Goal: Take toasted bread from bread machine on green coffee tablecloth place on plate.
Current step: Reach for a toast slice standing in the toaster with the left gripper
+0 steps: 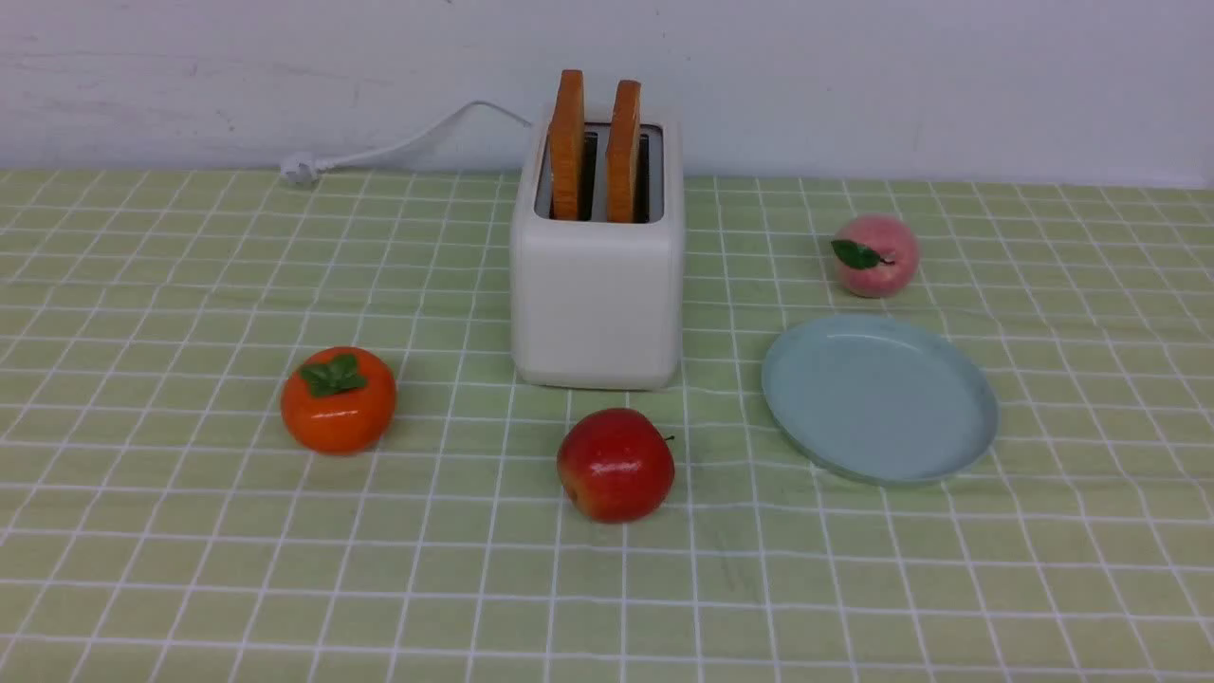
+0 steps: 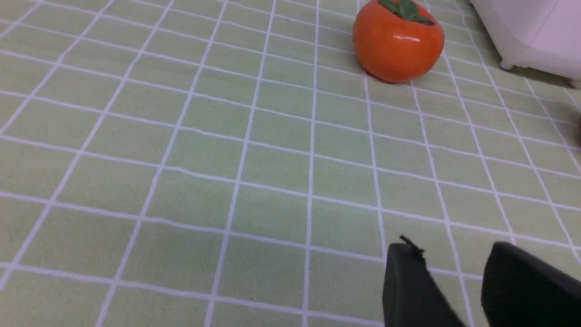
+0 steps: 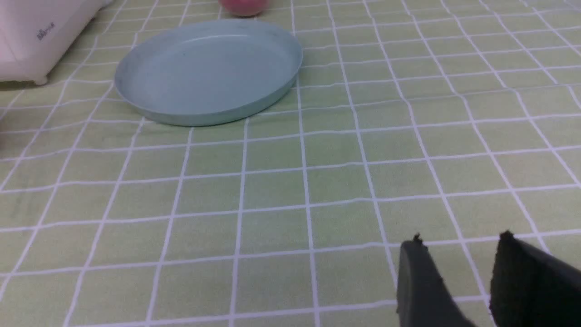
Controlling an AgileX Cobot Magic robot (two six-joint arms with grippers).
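Two toasted bread slices (image 1: 567, 142) (image 1: 623, 150) stand upright in the slots of the cream-white bread machine (image 1: 597, 285), at the back middle of the green checked tablecloth (image 1: 190, 531). The pale blue-green plate (image 1: 879, 398) lies empty to its right, and shows in the right wrist view (image 3: 209, 72) too. Neither arm shows in the front view. My left gripper (image 2: 454, 252) is open and empty over bare cloth, short of the persimmon. My right gripper (image 3: 458, 243) is open and empty over bare cloth, well short of the plate.
An orange persimmon (image 1: 338, 400) sits left of the toaster, also in the left wrist view (image 2: 398, 41). A red apple (image 1: 616, 465) lies in front of the toaster. A pink peach (image 1: 875, 255) lies behind the plate. The white cord (image 1: 398, 147) trails back left.
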